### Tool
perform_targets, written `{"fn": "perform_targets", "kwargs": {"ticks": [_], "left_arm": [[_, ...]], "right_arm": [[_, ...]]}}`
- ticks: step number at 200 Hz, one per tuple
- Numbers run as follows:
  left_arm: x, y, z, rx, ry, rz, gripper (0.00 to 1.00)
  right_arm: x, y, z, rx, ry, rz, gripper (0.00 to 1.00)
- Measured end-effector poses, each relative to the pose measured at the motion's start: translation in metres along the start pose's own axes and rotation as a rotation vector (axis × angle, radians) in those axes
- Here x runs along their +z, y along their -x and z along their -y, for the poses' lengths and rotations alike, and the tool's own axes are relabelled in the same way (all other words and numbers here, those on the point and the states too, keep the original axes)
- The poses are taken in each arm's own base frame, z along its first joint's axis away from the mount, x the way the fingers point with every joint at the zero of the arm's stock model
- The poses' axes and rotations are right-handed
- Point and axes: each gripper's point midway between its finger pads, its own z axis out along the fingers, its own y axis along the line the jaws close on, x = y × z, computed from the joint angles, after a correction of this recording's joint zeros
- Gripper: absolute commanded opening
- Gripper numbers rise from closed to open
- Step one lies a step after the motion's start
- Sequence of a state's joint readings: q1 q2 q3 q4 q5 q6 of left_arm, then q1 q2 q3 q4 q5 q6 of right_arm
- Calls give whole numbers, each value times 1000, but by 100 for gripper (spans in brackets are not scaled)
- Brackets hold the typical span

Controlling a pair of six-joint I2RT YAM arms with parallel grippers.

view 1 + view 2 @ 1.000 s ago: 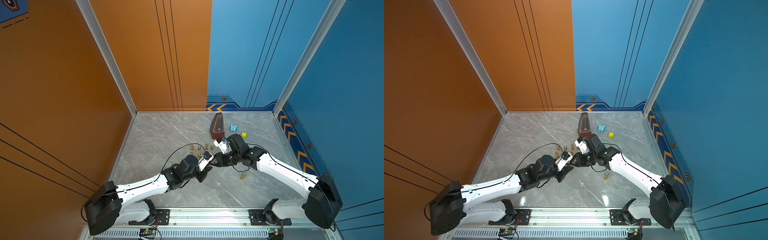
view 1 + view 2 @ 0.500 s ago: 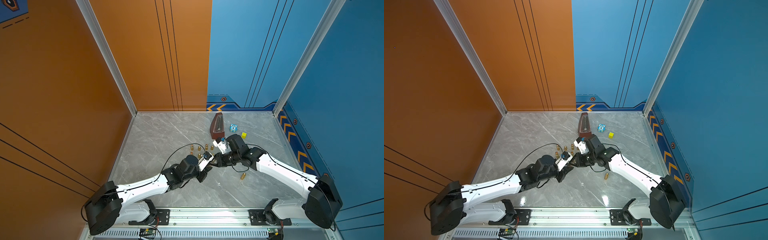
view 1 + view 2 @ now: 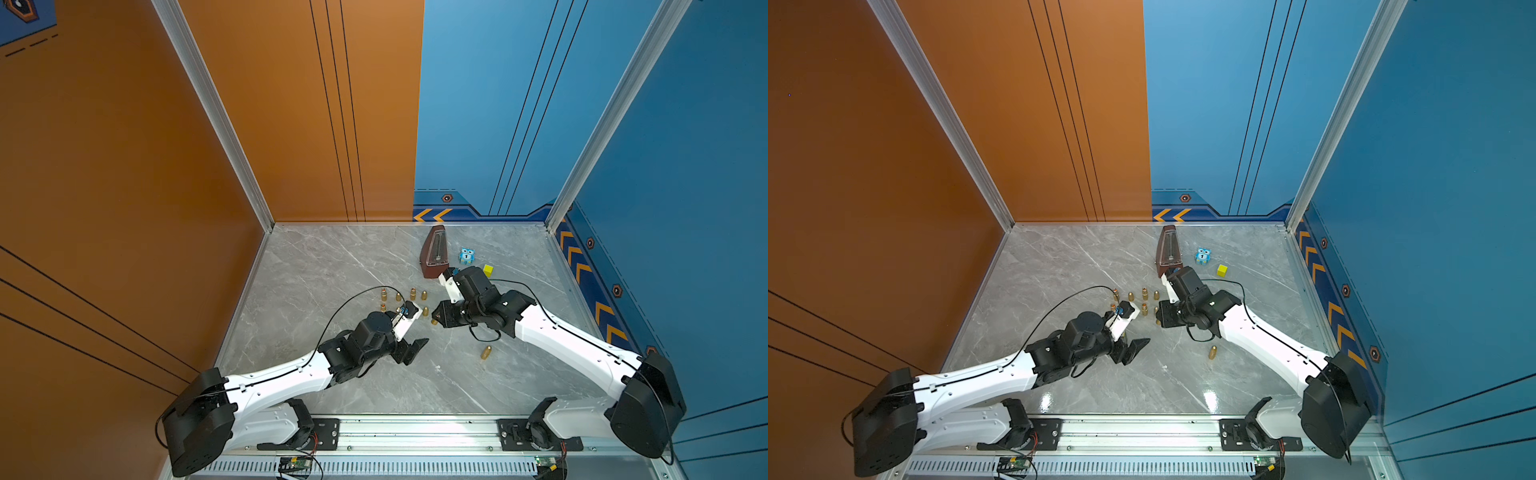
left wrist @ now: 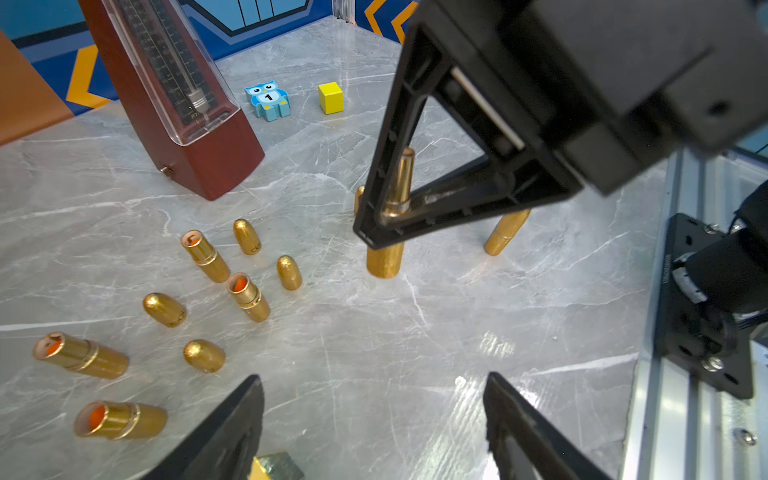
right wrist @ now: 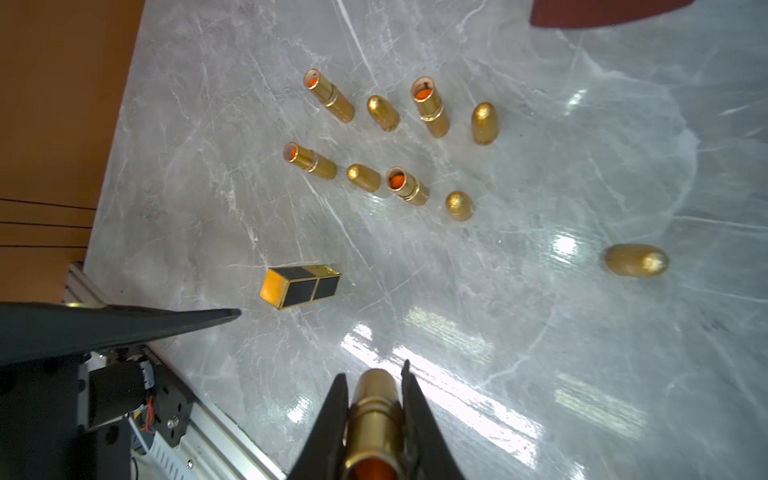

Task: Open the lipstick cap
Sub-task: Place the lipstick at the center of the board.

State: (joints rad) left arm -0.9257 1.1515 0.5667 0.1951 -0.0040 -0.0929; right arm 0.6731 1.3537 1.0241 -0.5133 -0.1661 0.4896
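Right fingers (image 5: 332, 428) pinch the lipstick (image 5: 374, 419) near its band, well above the counter (image 4: 415, 353). The cap (image 4: 384, 259) looks off, open end up. Left fingers (image 4: 237, 424) are spread wide, empty, clear of it. My read: light, stiff, slick metal, friction-fit. Take a fitted cap mid-length and pull straight along the axis. A pinch on the dome tip would likely squirt it out.

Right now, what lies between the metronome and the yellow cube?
A blue owl, apart from both the metronome and the cube; clearest in the left wrist view.
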Motion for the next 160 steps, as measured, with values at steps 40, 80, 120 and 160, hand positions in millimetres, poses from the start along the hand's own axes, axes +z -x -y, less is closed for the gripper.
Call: {"fn": "perform_targets", "kwargs": {"ticks": [40,80,120,160], "left_arm": [[-1,-4,-13,-27,53,-2,99],[-2,-3,-29,-64,105,3,99],[-3,-2,-40,-97,138,9,99],[-4,-5,-51,-128,167,5,99]], "right_arm": [[10,9,34,-11,-188,47,18],[27,17,54,-16,-300,80,17],[51,20,72,-22,-368,102,17],[71,19,89,-3,-397,113,17]]}}
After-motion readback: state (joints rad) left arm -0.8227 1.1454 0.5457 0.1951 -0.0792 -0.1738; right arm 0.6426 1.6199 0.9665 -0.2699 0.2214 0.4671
